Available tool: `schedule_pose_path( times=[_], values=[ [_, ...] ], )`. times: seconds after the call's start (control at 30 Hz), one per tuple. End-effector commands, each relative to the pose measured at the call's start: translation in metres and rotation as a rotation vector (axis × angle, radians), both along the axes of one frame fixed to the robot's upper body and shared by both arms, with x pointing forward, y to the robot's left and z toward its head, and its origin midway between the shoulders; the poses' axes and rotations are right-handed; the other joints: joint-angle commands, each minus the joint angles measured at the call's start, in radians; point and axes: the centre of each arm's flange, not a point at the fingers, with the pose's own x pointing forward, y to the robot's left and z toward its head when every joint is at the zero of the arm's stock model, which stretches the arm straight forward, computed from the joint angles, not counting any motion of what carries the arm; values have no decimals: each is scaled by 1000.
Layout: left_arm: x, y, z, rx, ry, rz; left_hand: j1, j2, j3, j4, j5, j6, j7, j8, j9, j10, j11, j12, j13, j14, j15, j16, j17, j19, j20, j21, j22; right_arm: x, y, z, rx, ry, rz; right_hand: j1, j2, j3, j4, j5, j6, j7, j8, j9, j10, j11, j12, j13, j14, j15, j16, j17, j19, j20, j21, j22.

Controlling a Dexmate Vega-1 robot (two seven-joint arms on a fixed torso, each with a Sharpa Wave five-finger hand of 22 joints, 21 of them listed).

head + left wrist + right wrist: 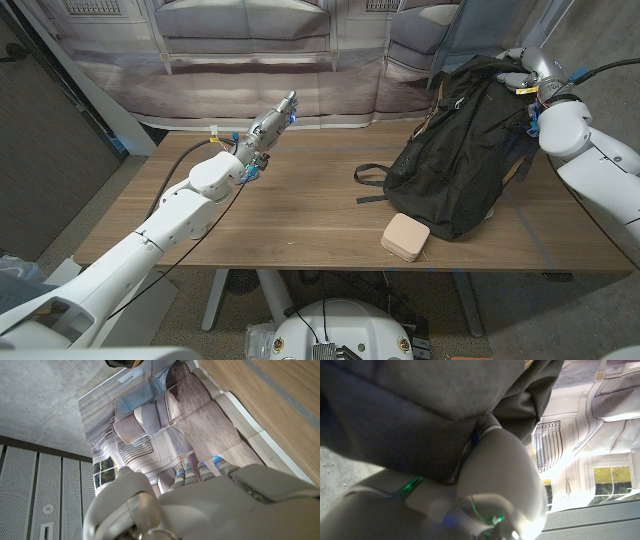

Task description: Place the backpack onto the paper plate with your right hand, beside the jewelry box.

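Black backpack (462,150) on the right half of the wooden table (300,210), upright and slumped, top raised, base touching the tabletop. Soft woven fabric, creased and sagging; loose strap (372,176) trailing flat toward the table's middle. Small tan jewelry box (405,237) with rounded corners just in front of the bag's base, near the front edge. No paper plate to be made out; possibly hidden under the bag.

Right hand (528,78) up at the bag's top, fingers buried in dark cloth in the right wrist view, so apparently gripping the top fabric or handle. Left hand (272,122) raised over the far left of the table, fingers straight and together, holding nothing.

Likely limp and floppy rather than stiff, moderately heavy, prone to swing and fold when lifted. Best taken by the top loop or handle, where the weight hangs straight below. Dangling strap apt to drag or snag the box.
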Motion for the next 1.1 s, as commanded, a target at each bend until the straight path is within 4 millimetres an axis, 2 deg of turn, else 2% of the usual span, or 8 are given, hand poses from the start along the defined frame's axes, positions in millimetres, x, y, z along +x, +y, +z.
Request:
schedule_pose_path(
  times=[0.03,0.57,1.1],
  values=[
    [-5,6,4,10,11,22,8,5,-10,-2,-2,-8,2,-3,4,-8,1,-4,4,-7,7,-5,5,-7,4,-3,3,32,-3,-4,24,31,-35,17,26,9,0,7,8,-5,1,2,0,7,0,6,3,-122,-5,4,-3,-163,-1,-1],
    [-4,6,-2,3,19,25,9,6,-12,-2,-2,-9,1,-3,4,-8,0,-3,4,-9,8,-5,5,-7,7,-3,3,52,-19,-17,52,95,-93,13,26,22,1,8,10,-3,0,0,0,5,-4,3,-13,-120,-34,6,-14,-161,-11,-15],
    [-14,5,-3,7,19,45,10,7,-14,-2,-2,-10,1,-3,4,-8,0,-2,4,-10,7,-5,5,-8,10,-3,3,75,-21,-26,72,124,-92,5,27,36,4,8,11,-5,-1,-1,2,3,-6,0,-22,-121,-65,2,-27,-161,-24,-31]
  ],
)
